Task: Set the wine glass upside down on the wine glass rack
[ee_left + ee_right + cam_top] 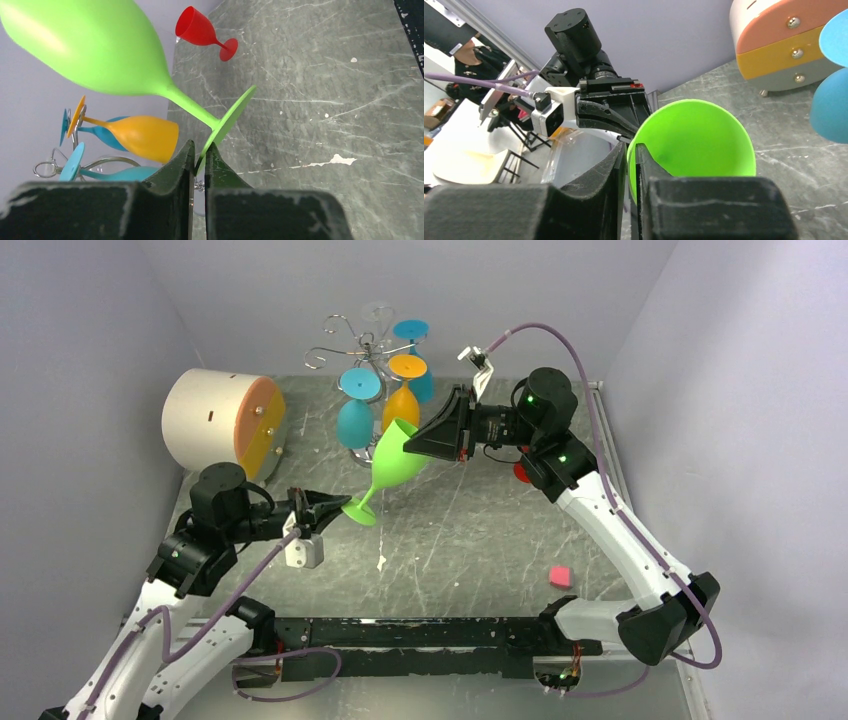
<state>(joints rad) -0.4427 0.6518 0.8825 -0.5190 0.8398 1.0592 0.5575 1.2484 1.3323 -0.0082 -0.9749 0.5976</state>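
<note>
Left claw (338,508) clamped narrow on the foot edge of the green glass (396,452); right claw (412,440) opening at its bowl rim. I read the glass as tilted, off the table, mid-scene, just near of the rack (362,338), which carries other glasses (354,423).

No text, brand or number can be read in any view. The green glass (395,455) and the cream drum (205,420) show plain colour only.
</note>
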